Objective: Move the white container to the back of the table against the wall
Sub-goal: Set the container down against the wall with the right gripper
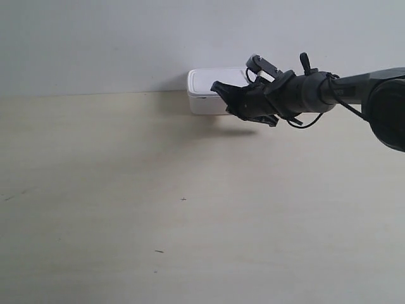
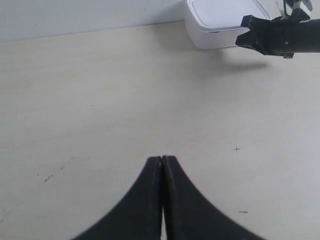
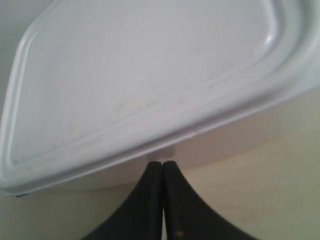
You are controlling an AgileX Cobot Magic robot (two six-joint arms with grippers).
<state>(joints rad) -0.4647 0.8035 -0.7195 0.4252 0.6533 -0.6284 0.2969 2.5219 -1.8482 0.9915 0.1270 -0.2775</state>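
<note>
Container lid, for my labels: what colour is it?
Plain white lid, clearest in the right wrist view.

I log a pale wood-grain table [image 1: 114, 190]. One white container [image 1: 205, 92] sits on it at the far edge, by the wall [image 1: 95, 38]. A few tiny dark specks [image 1: 183, 199] mark mid-surface.

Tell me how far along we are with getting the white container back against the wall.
Mostly done, it seems: the white container sits at the back of the table, apparently against the wall. In hand: the right pincer, shut and empty, has its tips at the container's front side; contact is unclear. The left pincer is shut, away from it. Left: probably only backing the arm off.
</note>
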